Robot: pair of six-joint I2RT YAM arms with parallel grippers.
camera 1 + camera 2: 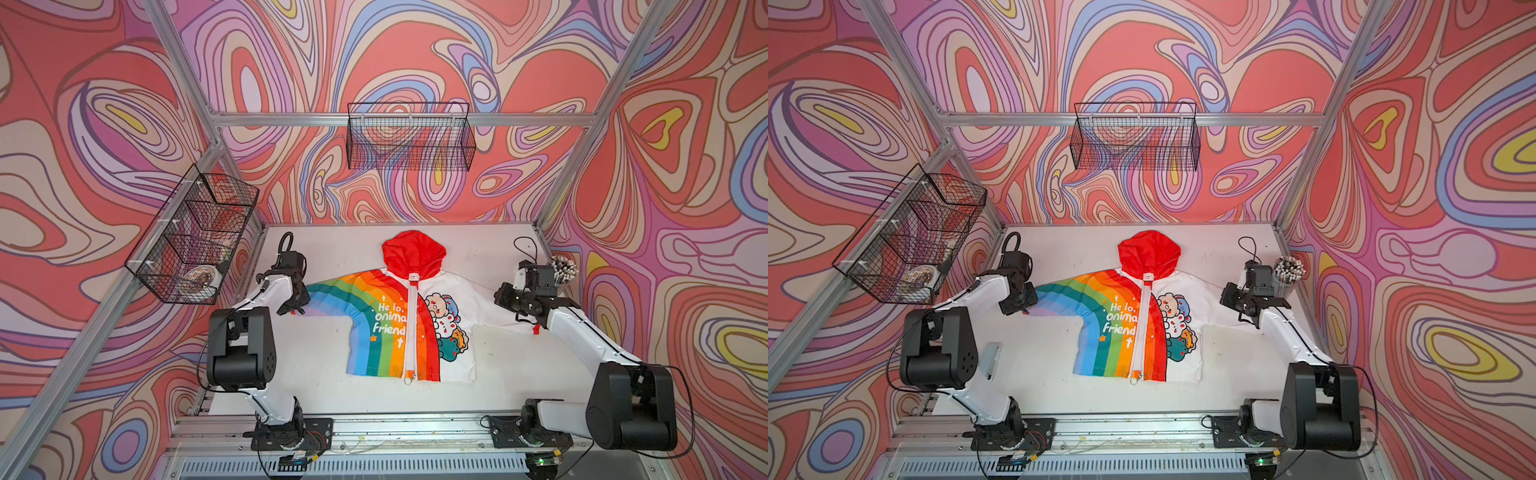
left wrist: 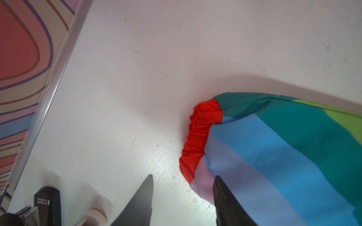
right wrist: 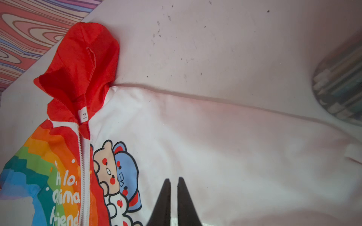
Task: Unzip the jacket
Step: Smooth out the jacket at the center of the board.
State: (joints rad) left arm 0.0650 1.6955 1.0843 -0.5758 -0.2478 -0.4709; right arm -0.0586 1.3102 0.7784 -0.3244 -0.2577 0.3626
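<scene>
The jacket (image 1: 386, 328) lies flat and face up on the white table (image 1: 316, 357), red hood (image 1: 413, 251) toward the back. Its white zipper (image 1: 412, 324) runs down the middle, with a ring pull (image 1: 409, 379) at the hem. My left gripper (image 1: 293, 309) is open at the end of the rainbow sleeve (image 2: 274, 146), beside the red cuff (image 2: 197, 140); one finger (image 2: 225, 201) overlaps the lilac edge. My right gripper (image 3: 173, 178) sits over the white sleeve (image 3: 235, 156), its jaws shut to a thin slit. They pinch no cloth.
A cup of pencils (image 1: 563, 268) stands at the table's right edge, just behind the right wrist. A wire basket (image 1: 199, 237) hangs on the left frame and another wire basket (image 1: 409, 137) on the back rail. Patterned walls close in three sides.
</scene>
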